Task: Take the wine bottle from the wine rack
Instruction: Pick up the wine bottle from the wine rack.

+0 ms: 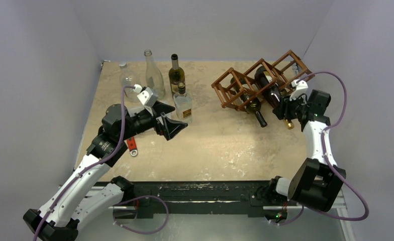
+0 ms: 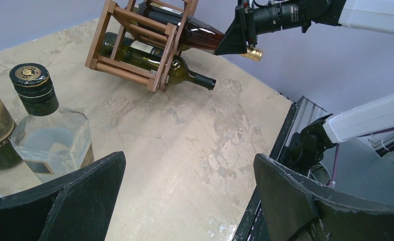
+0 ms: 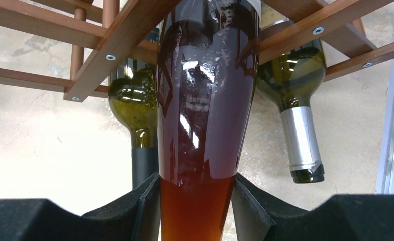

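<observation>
Soft, even light from overhead leaves my table (image 1: 220, 145) bright, with only faint, short shadows. Through my right wrist, white glare streaks the wine bottle (image 3: 205, 100) at centre, while my right gripper (image 3: 197, 213) at 6 o'clock reads black, nearly detailless and slightly soft. My left wrist view is crisp toward 12 o'clock.

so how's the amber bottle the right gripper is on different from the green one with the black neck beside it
The amber bottle is reddish-brown glass with a gold cap; the green bottle is olive with a black capsule. The right gripper is closed on the amber bottle's neck; the green bottle is untouched. Both lie in the wine rack, necks sticking out.
</observation>
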